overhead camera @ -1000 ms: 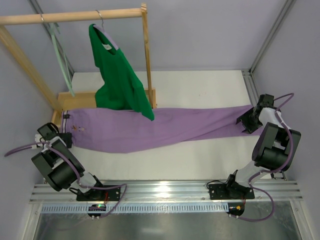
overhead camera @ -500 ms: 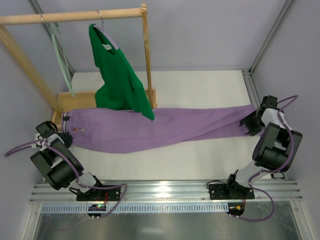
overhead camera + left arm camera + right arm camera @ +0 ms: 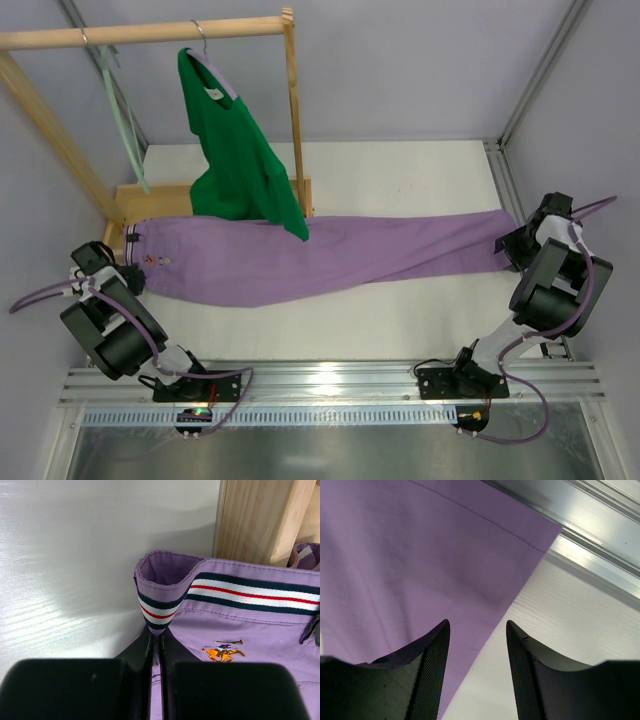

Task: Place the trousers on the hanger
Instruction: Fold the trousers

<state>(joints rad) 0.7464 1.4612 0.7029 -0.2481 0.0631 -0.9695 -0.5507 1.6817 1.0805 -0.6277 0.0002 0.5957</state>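
A: Where are the trousers (image 3: 300, 255)?
B: Flat across the table (image 3: 400, 170), waist at the left edge, leg ends at the right edge. The green top (image 3: 235, 150) hides part of their far side.
A: Left end effector (image 3: 156, 639)?
B: Pinched together on a raised fold of the striped waistband (image 3: 240, 591). The edge of the left wrist view cuts off the band's far end.
A: Right end effector (image 3: 476, 630)?
B: Fingers apart over the leg hem, gripping nothing. Contact with the cloth is unclear.
A: The hanger (image 3: 124, 125)?
B: On the rail (image 3: 150, 35) above the far left corner, hook hard to make out.
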